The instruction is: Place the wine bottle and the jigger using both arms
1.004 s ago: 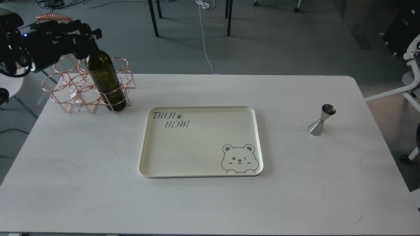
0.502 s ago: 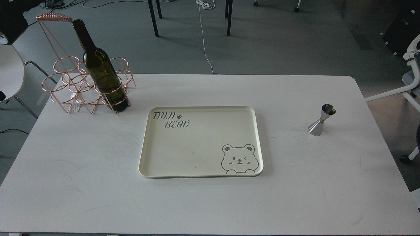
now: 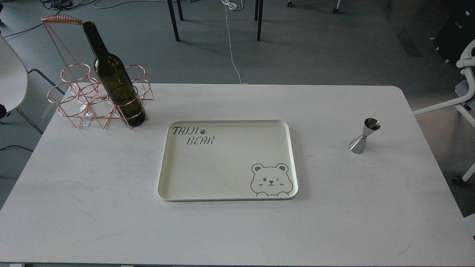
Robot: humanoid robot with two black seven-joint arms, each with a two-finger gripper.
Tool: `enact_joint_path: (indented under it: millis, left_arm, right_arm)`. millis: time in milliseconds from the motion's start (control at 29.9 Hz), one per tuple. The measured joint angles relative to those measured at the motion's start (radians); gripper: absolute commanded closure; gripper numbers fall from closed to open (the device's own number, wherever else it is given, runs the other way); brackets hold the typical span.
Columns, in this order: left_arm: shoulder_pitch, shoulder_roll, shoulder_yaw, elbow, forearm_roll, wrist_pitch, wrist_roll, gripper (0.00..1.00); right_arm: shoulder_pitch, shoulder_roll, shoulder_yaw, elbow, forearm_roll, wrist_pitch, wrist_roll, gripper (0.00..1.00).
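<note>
White rectangular table, cut off at the lower frame edge. Cream bear-printed tray, centre. Copper wire rack, upper left, holding the dark olive-green glass wine bottle. Small steel hourglass jigger, standing right. Neither gripper is seen.

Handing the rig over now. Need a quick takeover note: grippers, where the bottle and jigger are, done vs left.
Grippers: neither arm is in the head view, so their state is unknown.
Wine bottle: upright in the front-right ring of the copper wire rack, far-left corner of the table, not held.
Jigger: standing on the table, right of the tray, not held.
Tray holds nothing.
Done: bottle seated in the rack.
Left: jigger not yet handled; it probably goes next.
</note>
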Motion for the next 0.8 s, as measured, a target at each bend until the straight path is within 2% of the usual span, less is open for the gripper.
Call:
enact_joint_path:
  millis: [100, 234, 301, 368, 469, 703, 804]
  left_arm:
    - [0.022, -0.046, -0.001, 0.094, -0.19, -0.092, 0.0, 0.02]
    - [0.067, -0.127, -0.003, 0.249, -0.338, -0.301, -0.003, 0.02]
    - [0.091, -0.156, -0.006, 0.298, -0.368, -0.408, -0.019, 0.02]
    - [0.117, -0.177, -0.018, 0.323, -0.396, -0.478, -0.048, 0.02]
    - [0.154, -0.204, -0.046, 0.331, -0.435, -0.505, -0.067, 0.02]
    - [0.203, -0.258, -0.138, 0.333, -0.467, -0.509, -0.067, 0.02]
    - [0.208, -0.276, -0.152, 0.332, -0.468, -0.509, -0.065, 0.02]
  right_arm:
    - [0.002, 0.001, 0.0, 0.0, 0.0, 0.0, 0.0, 0.01]
    - [0.001, 0.03, 0.003, 0.008, 0.001, 0.0, 0.0, 0.01]
    - [-0.003, 0.06, 0.003, 0.009, 0.002, 0.0, 0.0, 0.01]
    - [-0.005, 0.081, 0.005, 0.01, 0.007, 0.0, 0.0, 0.01]
    - [-0.011, 0.109, 0.014, 0.009, 0.045, 0.0, 0.0, 0.01]
    - [-0.03, 0.183, 0.025, -0.021, 0.137, 0.0, -0.003, 0.01]
    - [-0.031, 0.224, 0.04, -0.06, 0.147, 0.0, -0.042, 0.01]
